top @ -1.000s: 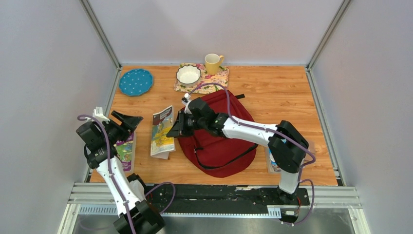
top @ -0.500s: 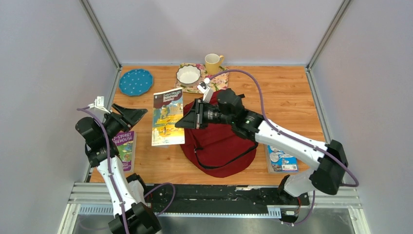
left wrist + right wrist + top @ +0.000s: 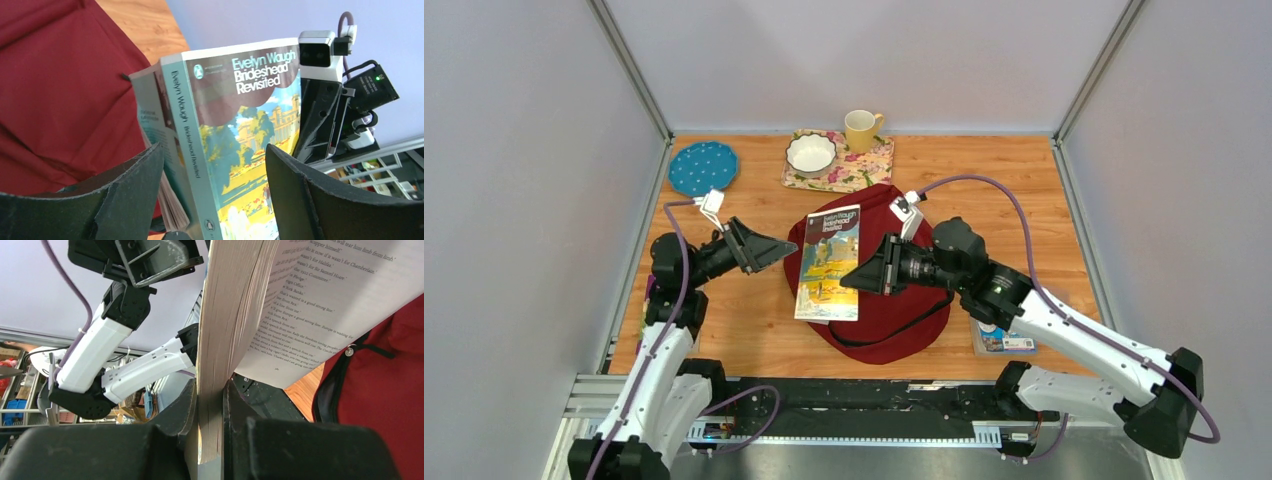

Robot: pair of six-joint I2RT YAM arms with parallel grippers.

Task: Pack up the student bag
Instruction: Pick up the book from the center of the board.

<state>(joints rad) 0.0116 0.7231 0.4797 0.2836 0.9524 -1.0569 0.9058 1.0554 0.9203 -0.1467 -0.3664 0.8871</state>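
The dark red student bag (image 3: 886, 310) lies in the middle of the table. Over its left half my right gripper (image 3: 856, 279) holds a paperback, "Brideshead Revisited" (image 3: 829, 262), cover up and off the table. In the right wrist view the jaws (image 3: 210, 390) are shut on the book's page block (image 3: 225, 335), with loose pages fanning towards the bag (image 3: 395, 390). My left gripper (image 3: 776, 250) stands open just left of the book. Its wrist view shows the book's spine (image 3: 192, 150) ahead of the spread fingers (image 3: 215, 170), untouched, and the bag (image 3: 60, 90) behind.
At the back stand a blue dotted plate (image 3: 703, 167), a white bowl (image 3: 810, 153) and a yellow mug (image 3: 860, 129) on a floral mat (image 3: 869, 166). A flat blue and white packet (image 3: 1002, 340) lies right of the bag, partly under my right arm.
My right gripper lifted the paperback from the table left of the bag and carried it rightwards over the bag. My left arm swung in from the left edge towards the book, still open.
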